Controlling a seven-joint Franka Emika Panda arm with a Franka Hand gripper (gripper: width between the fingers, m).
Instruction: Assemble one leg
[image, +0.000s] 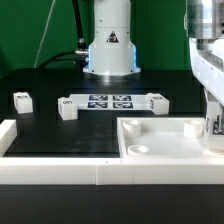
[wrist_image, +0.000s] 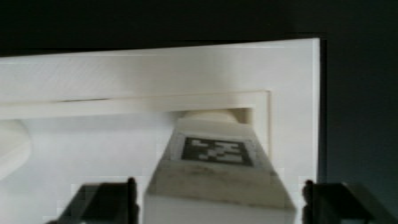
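In the wrist view a white leg (wrist_image: 217, 152) with a black-and-white tag stands between my gripper's (wrist_image: 217, 200) two dark fingers (wrist_image: 107, 203), which are just clear of its sides. The leg's far end sits at a corner of the large white square panel (wrist_image: 125, 85). In the exterior view my gripper (image: 213, 122) is low over the panel (image: 165, 147), at its corner on the view's right. Three more legs lie on the black table: one (image: 22, 99) at the view's left, one (image: 67, 109) near it, one (image: 157, 100) by the marker board.
The marker board (image: 110, 101) lies flat at the back middle, in front of the robot base (image: 110, 50). A low white wall (image: 60, 172) runs along the table's front and up its left side. Round holes (image: 137, 147) mark the panel's corners.
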